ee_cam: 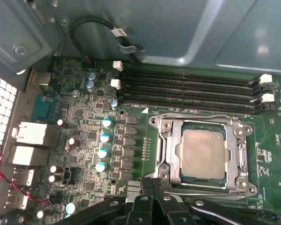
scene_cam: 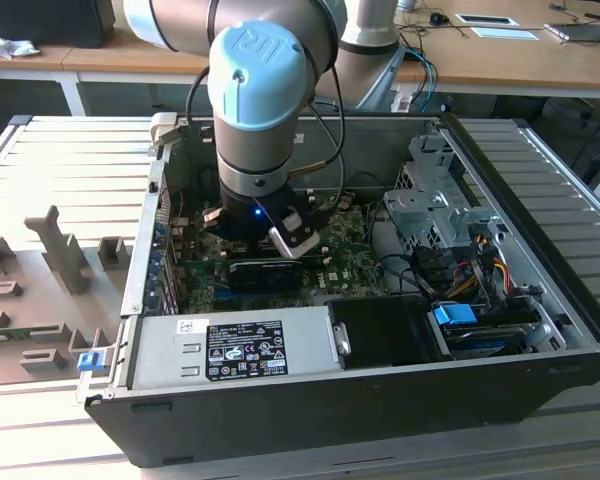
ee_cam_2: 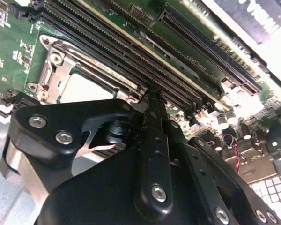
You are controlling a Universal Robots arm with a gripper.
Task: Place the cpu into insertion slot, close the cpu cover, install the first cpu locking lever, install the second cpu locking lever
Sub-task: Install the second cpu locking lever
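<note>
The clenched, empty gripper [ee_cam: 152, 185] hovers just beside the socket's [ee_cam: 202, 154] edge, where the chip [ee_cam: 202, 152] lies under the closed cover [ee_cam: 166, 140].

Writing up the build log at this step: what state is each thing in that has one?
cpu: seated in the insertion slot, pale face up.
cpu cover: closed flat over the cpu, framing it.
insertion slot: occupied, under the cover.
gripper: fingers together, holding nothing, just beside the socket's edge.
memory slots: one holding a memory module, the others empty.
computer case: lying on its side, panel off.
</note>
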